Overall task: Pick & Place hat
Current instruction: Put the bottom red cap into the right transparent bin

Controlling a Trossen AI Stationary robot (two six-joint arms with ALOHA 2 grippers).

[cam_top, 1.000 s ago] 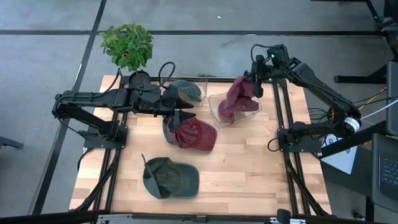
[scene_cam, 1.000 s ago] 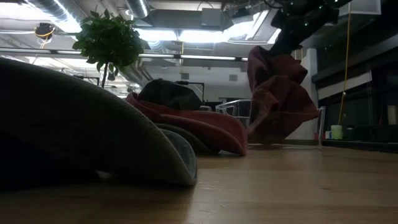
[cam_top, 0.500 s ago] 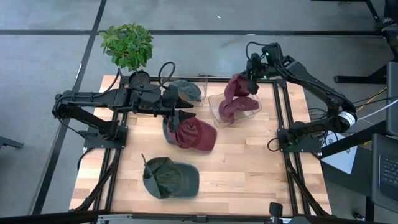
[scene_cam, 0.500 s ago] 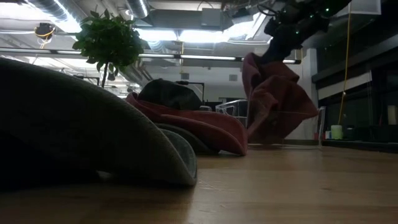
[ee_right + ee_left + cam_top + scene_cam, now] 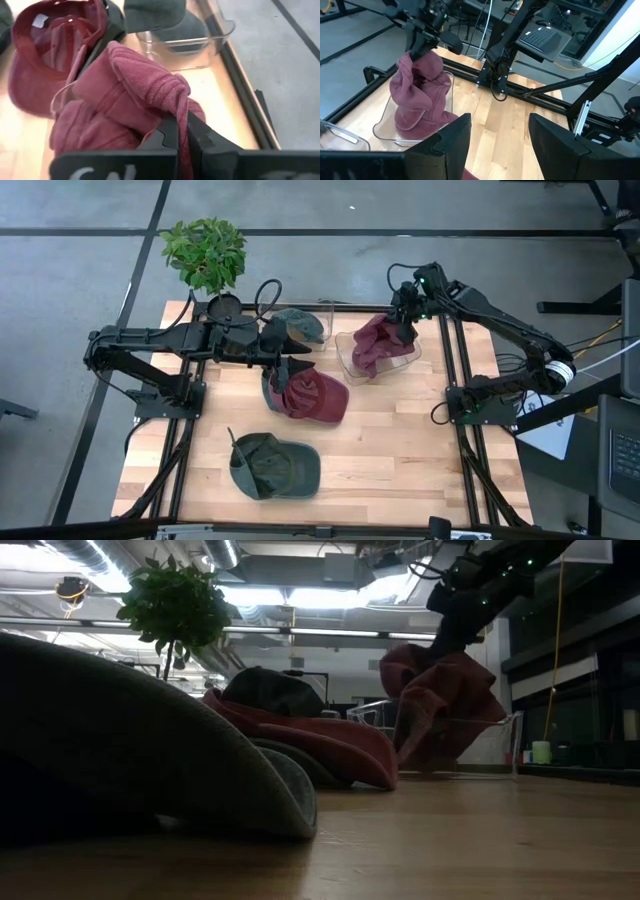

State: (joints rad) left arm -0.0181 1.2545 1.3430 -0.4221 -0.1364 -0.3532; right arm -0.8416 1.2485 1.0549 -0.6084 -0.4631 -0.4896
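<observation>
A maroon knit hat (image 5: pixel 375 345) hangs from my right gripper (image 5: pixel 403 318), and its lower folds are bunched inside a clear plastic tray (image 5: pixel 345 360) on the table's far right part. The low view shows the same hat (image 5: pixel 440 700) sagging into the tray (image 5: pixel 495 745). The right gripper is shut on the hat. My left gripper (image 5: pixel 298 356) hovers open above the far edge of a red cap (image 5: pixel 315 397) at mid-table. In the left wrist view, that gripper's own fingers (image 5: pixel 455 142) stand wide apart, with the hat (image 5: pixel 420 95) and tray farther off. My right gripper pinches a raised fold (image 5: pixel 172 95) at the top of the maroon hat between its two fingers (image 5: pixel 170 135). It comes slanting down from above on the far right. The hat hangs slack below the fingers, its lower part (image 5: pixel 368 362) crumpled on the tray floor.
A dark green cap (image 5: pixel 272 467) lies near the table's near edge. Another dark hat (image 5: pixel 300 325) sits in a second clear bin by the far edge. A potted plant (image 5: pixel 205 252) stands at the far left corner. Bare wood (image 5: pixel 400 450) lies near and right.
My right gripper has come down over the tray, still shut on the hat. The hat, which hung mostly above the tray, has sunk into it and crumpled into folds on its floor. The left arm has kept still.
</observation>
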